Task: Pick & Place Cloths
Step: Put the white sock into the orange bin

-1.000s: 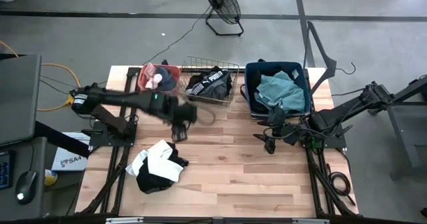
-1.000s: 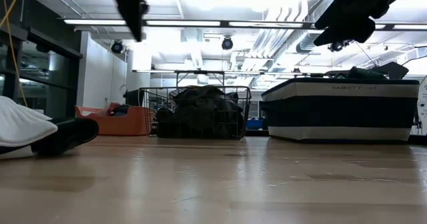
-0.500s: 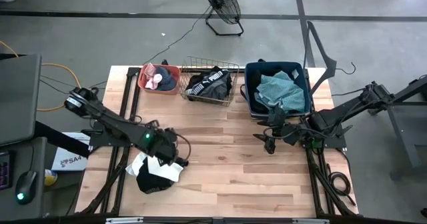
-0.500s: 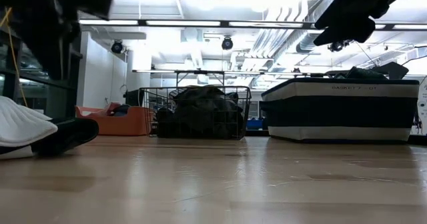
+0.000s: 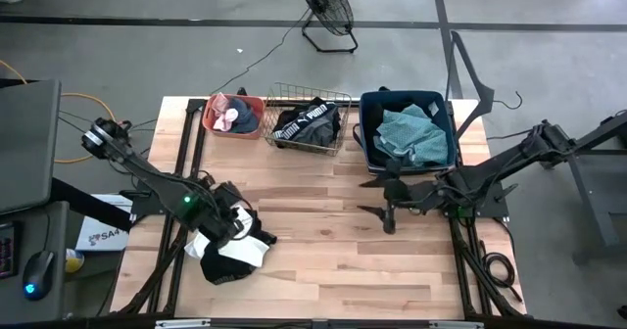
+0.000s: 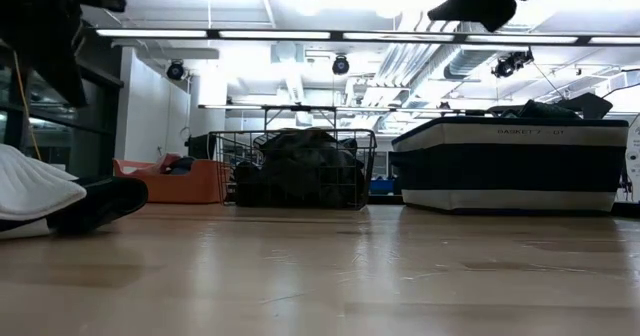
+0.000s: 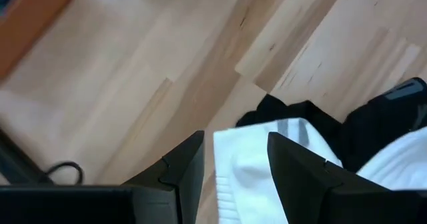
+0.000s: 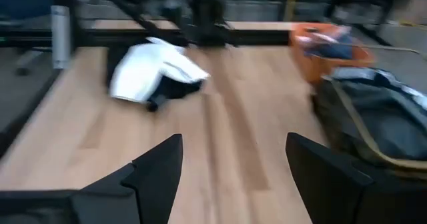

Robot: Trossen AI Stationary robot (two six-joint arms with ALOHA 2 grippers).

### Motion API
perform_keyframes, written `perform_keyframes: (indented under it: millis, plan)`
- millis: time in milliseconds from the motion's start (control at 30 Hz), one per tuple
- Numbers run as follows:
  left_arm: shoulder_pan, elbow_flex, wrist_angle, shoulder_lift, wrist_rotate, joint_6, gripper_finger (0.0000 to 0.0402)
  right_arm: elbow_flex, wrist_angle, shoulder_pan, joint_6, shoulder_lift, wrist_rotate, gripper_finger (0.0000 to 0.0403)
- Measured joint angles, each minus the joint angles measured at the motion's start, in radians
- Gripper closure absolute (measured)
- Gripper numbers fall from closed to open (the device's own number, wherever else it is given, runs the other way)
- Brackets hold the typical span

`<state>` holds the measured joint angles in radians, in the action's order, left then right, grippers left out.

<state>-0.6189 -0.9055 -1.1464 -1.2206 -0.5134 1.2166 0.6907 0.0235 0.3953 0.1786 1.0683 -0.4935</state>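
We see the left claw (image 5: 227,221) low over the white-and-black cloth (image 5: 231,244), which lies in a heap near the front left of the wooden bench (image 5: 323,260); its fingers (image 7: 183,167) stand apart with a white fold of that cloth (image 7: 257,164) between them, and we cannot tell whether they touch it. The right claw (image 5: 387,200) hangs above bare planks in front of the dark blue bin (image 5: 366,133), its fingers (image 8: 157,164) spread wide and empty.

Along the far edge stand three holders in a row: a coral tub (image 5: 209,118) with pink and dark pieces, a wire basket (image 5: 338,102) with a black cloth (image 5: 308,125), and the blue bin with a teal cloth (image 5: 411,133) on top. Nothing lies between the claws and these.

From bench height, the basket (image 6: 305,171) sits between tub (image 6: 175,181) and bin (image 6: 510,166), with strip-lit ceiling behind. A floor fan (image 5: 326,11) stands on the grey floor beyond the bench.
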Motion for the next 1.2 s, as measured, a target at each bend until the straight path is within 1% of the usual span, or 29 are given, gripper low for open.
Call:
perform_keyframes:
  millis: [67, 167, 233, 300, 367, 500, 600, 733, 833, 967, 1100, 1200]
  plan:
    - [0.001, 0.035, 0.027, 0.045, 0.023, 0.021, 0.0243, -0.003, -0.056, -0.016, -0.017, 0.016, 0.079, 0.0144]
    - [0.002, 0.092, 0.088, 0.108, 0.085, 0.038, 0.0243, -0.055, -0.217, -0.048, -0.034, 0.029, 0.212, 0.0144]
    - [0.003, 0.124, 0.118, 0.134, 0.154, 0.042, 0.0243, -0.103, -0.344, -0.072, -0.033, 0.035, 0.270, 0.0144]
    - [0.003, 0.142, 0.132, 0.152, 0.225, 0.055, 0.0243, -0.150, -0.420, -0.090, -0.014, 0.035, 0.302, 0.0144]
    - [0.003, 0.147, 0.135, 0.157, 0.278, 0.080, 0.0243, -0.182, -0.457, -0.102, 0.016, 0.035, 0.309, 0.0144]
    - [0.003, 0.147, 0.157, 0.158, 0.339, 0.128, 0.0243, -0.209, -0.454, -0.108, 0.068, 0.035, 0.310, 0.0144]
    - [0.003, 0.147, 0.157, 0.158, 0.403, 0.211, 0.0243, -0.219, -0.451, -0.107, 0.092, 0.035, 0.311, 0.0144]
    - [0.003, 0.147, 0.151, 0.158, 0.455, 0.296, 0.0243, -0.220, -0.430, -0.107, 0.111, 0.035, 0.311, 0.0144]
    - [0.002, 0.147, 0.150, 0.158, 0.479, 0.319, 0.0243, -0.220, -0.414, -0.107, 0.113, 0.035, 0.311, 0.0144]
    - [0.000, 0.147, 0.149, 0.158, 0.482, 0.361, 0.0243, -0.220, -0.405, -0.107, 0.113, 0.035, 0.311, 0.0144]
    - [-0.037, 0.149, 0.152, 0.156, 0.474, 0.419, 0.0243, -0.220, -0.391, -0.107, 0.129, 0.035, 0.311, 0.0144]
    - [-0.076, 0.166, 0.149, 0.144, 0.472, 0.498, 0.0243, -0.220, -0.376, -0.107, 0.138, 0.035, 0.311, 0.0144]
